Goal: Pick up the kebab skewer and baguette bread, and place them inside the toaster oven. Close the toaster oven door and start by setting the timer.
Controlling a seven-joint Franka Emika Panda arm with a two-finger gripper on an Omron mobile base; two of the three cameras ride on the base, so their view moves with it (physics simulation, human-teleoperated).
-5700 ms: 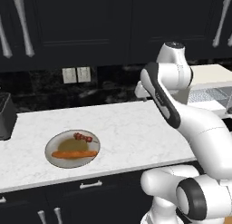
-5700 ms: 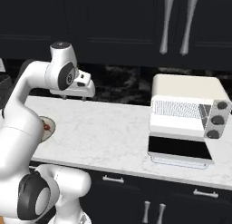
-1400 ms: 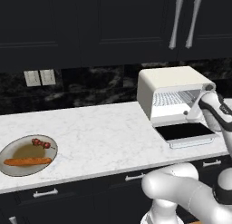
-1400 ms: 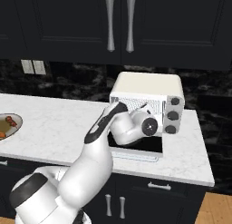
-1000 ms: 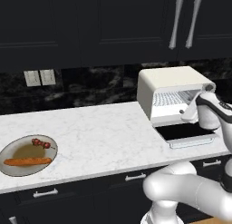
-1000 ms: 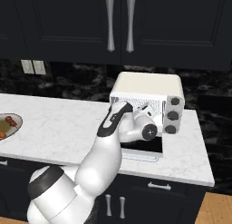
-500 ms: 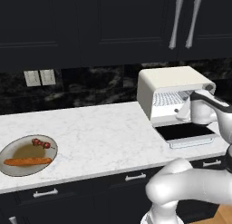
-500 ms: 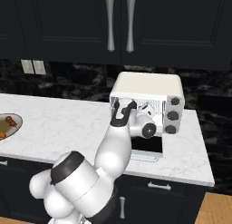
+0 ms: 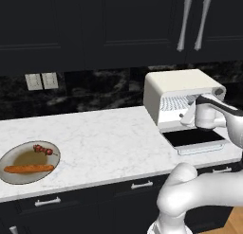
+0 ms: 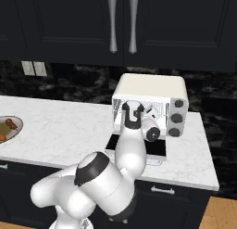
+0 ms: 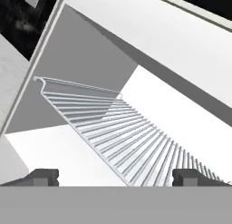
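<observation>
The cream-white toaster oven (image 9: 182,88) stands at the counter's right with its door (image 9: 193,138) folded down flat and open. My gripper (image 9: 186,118) hovers at the oven's mouth above the door, open and empty. In the hand view its fingertips (image 11: 43,177) stand wide apart and look onto the bare wire rack (image 11: 129,134) inside the oven (image 11: 181,109). The orange-brown baguette bread (image 9: 28,169) and the short kebab skewer (image 9: 42,150) lie on a plate (image 9: 9,158) far to the left. From the right, my arm hides part of the oven (image 10: 150,91) front; its knobs (image 10: 176,117) show.
Bare white marble counter (image 9: 104,143) stretches between plate and oven. Black cabinets with long handles (image 9: 182,22) hang above the oven. Wall outlets (image 9: 42,80) sit on the dark backsplash. The plate's edge (image 10: 9,130) shows at the far left of the right base view.
The base has driven from the plate to the oven. Over the last second my hand has shifted a little left at the oven's mouth. Gripper still open; food still on the plate.
</observation>
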